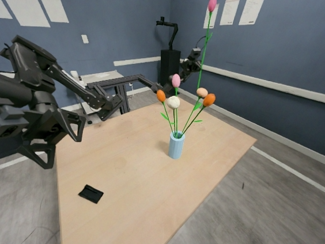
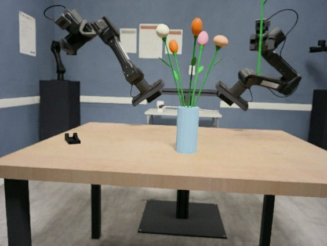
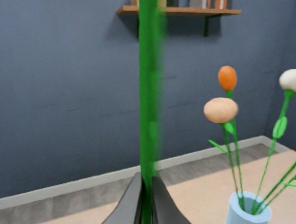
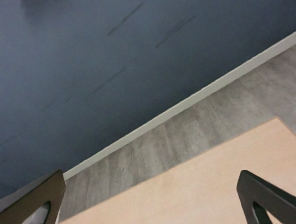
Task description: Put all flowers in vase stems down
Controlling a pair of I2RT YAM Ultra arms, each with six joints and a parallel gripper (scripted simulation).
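A light blue vase (image 1: 176, 148) (image 2: 186, 130) (image 3: 237, 217) stands upright on the table. It holds several flowers, stems down: a white one (image 1: 173, 102) (image 2: 162, 31), a peach one (image 1: 202, 92) (image 3: 220, 110), a light pink one (image 1: 176, 80) (image 2: 203, 38) and two orange ones, one small (image 1: 161, 95), one larger (image 1: 209, 99). My left gripper (image 1: 200, 64) (image 3: 146, 180) is shut on the green stem of a dark pink flower (image 1: 212, 5) (image 2: 260, 35) (image 3: 148, 90), bloom up, beside and above the vase. The stem looks straight; its lower end is hidden in the left wrist view. My right gripper (image 1: 64, 153) (image 4: 150, 178) is open and empty, away from the vase.
A small black bracket (image 1: 91, 194) (image 2: 72, 139) lies on the wooden table (image 1: 129, 178) (image 2: 122, 156), well apart from the vase. The blooms in the vase fan outward above its rim. Both arms' bases stand beyond the table's back edge.
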